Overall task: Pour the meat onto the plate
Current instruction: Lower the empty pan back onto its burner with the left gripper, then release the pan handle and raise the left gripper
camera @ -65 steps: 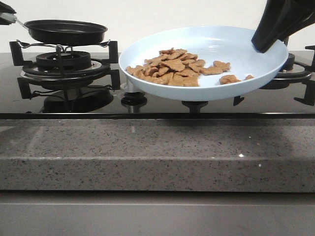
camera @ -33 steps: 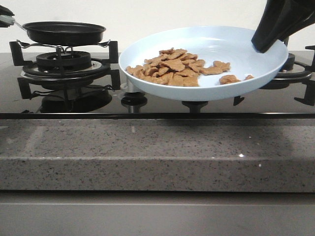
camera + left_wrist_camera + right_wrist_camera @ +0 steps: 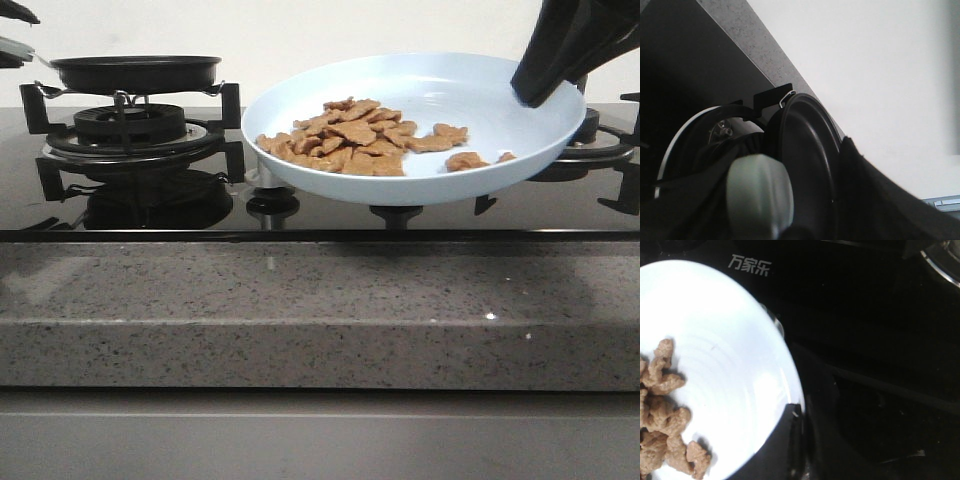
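The pale-blue plate (image 3: 430,90) hangs tilted above the stove's middle, its left side lower. The meat (image 3: 355,135) lies in a heap on its lower left part, with a few pieces nearer the middle. My right gripper (image 3: 535,95) is shut on the plate's right rim; the right wrist view shows its fingers (image 3: 785,445) clamped over the rim of the plate (image 3: 715,340) beside the meat (image 3: 665,420). The black frying pan (image 3: 135,72) sits empty on the left burner grate. My left gripper (image 3: 18,35) is open around the pan's grey handle (image 3: 760,195), with a gap above it.
The left burner and its black grate (image 3: 130,125) carry the pan. Two stove knobs (image 3: 272,205) sit at the glass hob's front, under the plate. The right burner (image 3: 600,145) is partly hidden behind the plate. A speckled stone counter edge (image 3: 320,320) runs along the front.
The pan has come down level onto the left grate. My left gripper's upper finger has lifted off the handle. The plate, the meat and my right gripper have not moved.
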`<state>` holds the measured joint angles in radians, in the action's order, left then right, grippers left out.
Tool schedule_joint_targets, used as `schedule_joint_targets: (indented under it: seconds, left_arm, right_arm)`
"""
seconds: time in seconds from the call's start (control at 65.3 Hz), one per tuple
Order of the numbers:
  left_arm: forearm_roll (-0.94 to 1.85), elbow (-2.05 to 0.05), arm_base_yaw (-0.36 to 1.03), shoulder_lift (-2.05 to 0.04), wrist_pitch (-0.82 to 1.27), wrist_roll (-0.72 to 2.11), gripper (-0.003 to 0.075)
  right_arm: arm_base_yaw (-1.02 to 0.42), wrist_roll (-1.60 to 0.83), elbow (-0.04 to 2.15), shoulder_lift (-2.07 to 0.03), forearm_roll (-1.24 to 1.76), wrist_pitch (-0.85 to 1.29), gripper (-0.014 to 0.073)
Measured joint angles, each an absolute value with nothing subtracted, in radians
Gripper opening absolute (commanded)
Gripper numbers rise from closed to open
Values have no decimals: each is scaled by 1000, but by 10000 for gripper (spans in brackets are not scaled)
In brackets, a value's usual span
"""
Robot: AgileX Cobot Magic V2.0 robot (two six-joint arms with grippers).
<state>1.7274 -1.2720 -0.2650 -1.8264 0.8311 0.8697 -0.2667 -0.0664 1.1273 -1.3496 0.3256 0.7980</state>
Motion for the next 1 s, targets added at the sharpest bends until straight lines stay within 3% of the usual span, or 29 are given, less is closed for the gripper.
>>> schedule_joint_targets:
  seconds: [0.352, 0.658, 0.827, 0.995]
  left_arm:
    - [1528, -1272, -356, -1778, 930, 825, 442]
    - [1209, -1272, -363, -1536, 952, 769, 442]
    - [978, -1273, -278, -1389, 938, 688, 442]
    - [676, -1260, -103, -1269, 888, 517, 442]
  right_arm:
    - [-267, -66, 1127, -1350, 326, 798, -60]
    - [-267, -66, 1127, -1350, 326, 798, -60]
    - [-267, -66, 1127, -1350, 326, 798, -60]
    - [-267, -66, 1127, -1350, 326, 798, -60]
